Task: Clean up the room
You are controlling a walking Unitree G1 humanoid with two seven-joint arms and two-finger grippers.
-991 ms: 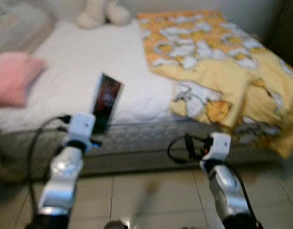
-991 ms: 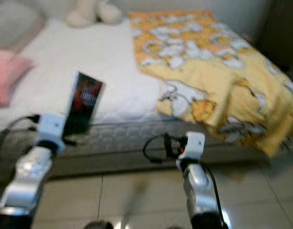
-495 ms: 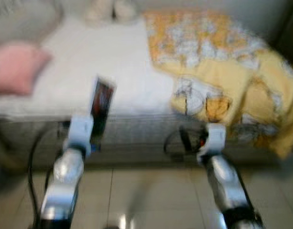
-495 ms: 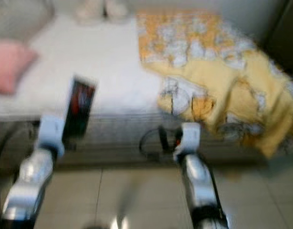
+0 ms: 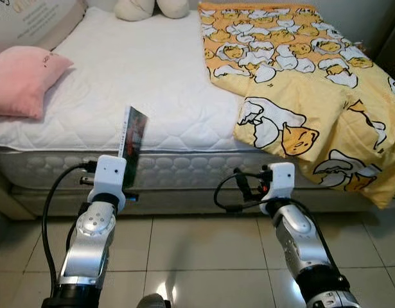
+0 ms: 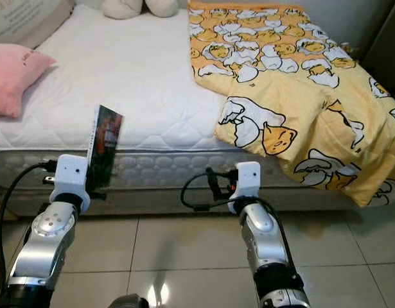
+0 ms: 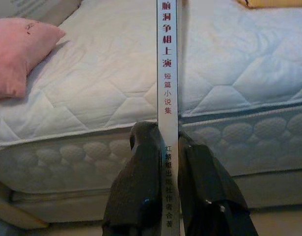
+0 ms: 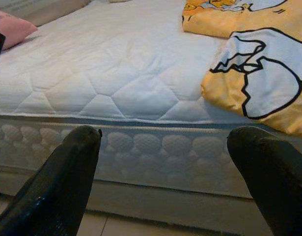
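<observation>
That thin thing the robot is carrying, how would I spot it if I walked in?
Find the bed with the white mattress and yellow egg-print blanket. In front of its near edge, the left gripper is shut on a book, held upright. It is slim, with a dark cover and a white spine printed in Chinese characters, unlike the soft pink pillow behind it.

Bright even light, sharp, floor tile [image 5: 203, 250] glare
</observation>
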